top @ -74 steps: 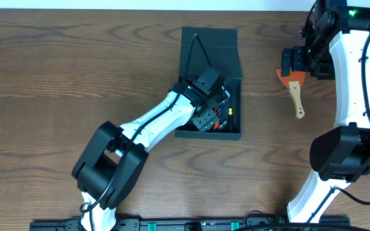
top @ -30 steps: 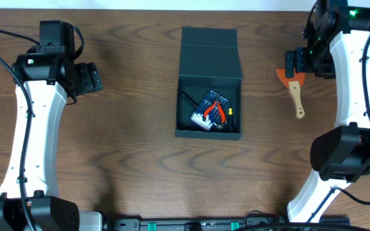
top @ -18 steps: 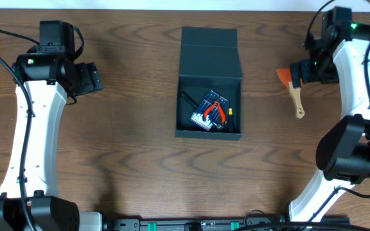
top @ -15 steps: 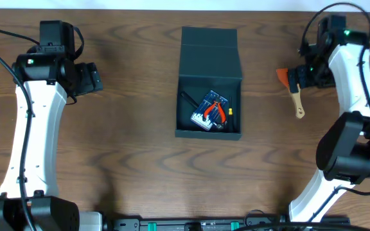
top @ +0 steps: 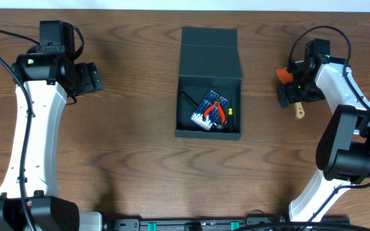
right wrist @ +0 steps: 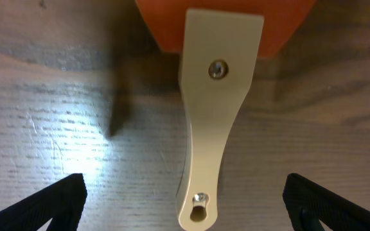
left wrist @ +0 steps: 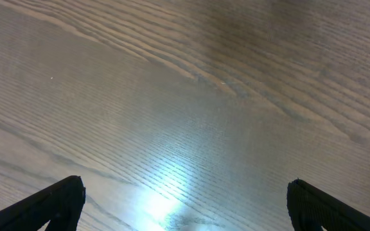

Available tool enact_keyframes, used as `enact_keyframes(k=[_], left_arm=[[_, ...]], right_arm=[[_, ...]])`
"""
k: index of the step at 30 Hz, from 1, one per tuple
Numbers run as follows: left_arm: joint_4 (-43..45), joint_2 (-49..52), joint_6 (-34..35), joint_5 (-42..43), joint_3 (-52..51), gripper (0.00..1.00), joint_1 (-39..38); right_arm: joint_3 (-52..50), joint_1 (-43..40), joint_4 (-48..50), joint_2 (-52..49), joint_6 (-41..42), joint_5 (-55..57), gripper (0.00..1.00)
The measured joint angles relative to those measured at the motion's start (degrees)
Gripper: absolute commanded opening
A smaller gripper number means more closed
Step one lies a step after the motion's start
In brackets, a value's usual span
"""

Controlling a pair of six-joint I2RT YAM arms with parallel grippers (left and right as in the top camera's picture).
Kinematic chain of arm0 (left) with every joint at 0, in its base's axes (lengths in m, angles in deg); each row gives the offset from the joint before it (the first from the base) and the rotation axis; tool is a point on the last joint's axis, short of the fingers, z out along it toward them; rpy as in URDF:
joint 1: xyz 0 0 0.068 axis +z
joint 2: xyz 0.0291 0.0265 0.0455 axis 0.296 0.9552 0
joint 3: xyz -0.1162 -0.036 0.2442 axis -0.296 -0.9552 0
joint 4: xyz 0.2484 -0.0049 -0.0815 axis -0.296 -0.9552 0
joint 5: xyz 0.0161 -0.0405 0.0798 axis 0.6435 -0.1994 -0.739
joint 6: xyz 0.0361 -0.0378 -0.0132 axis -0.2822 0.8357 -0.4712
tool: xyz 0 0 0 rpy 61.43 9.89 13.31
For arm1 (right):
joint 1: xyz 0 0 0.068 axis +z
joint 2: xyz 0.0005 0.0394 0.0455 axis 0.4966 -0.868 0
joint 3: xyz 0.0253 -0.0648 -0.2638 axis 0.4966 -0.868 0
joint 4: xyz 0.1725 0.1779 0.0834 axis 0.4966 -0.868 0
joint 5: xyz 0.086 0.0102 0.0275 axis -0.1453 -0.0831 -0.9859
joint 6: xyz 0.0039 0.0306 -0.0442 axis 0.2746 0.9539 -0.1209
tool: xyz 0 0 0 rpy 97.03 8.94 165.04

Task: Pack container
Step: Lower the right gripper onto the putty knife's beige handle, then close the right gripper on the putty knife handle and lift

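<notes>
The dark teal container (top: pixel 209 61) lies open at the table's middle, its flap lid folded back. Inside it are red-handled pliers (top: pixel 215 110) and other small tools. An orange scraper with a cream handle (top: pixel 299 109) lies on the table at the right; it fills the right wrist view (right wrist: pixel 216 109). My right gripper (top: pixel 292 93) hangs just over the scraper, open, with its fingertips on either side of the handle (right wrist: pixel 185 205). My left gripper (top: pixel 88 78) is open and empty at the far left over bare wood (left wrist: pixel 185 205).
The table's back edge runs along the top of the overhead view. A dark rail (top: pixel 191 224) lies along the front edge. Both arm bases stand at the front corners.
My right gripper has come down and swung onto the scraper, now straddling its handle. The left arm has not moved in the last second; earlier it drew back from the container.
</notes>
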Motion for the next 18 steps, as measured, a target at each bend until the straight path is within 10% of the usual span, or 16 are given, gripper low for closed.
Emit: enact_keyframes(k=[18], left_arm=[[0.0,0.0,0.0,0.0,0.0,0.99,0.0]], right_arm=[[0.55,-0.74,2.8,-4.92,3.39,-2.75,0.99]])
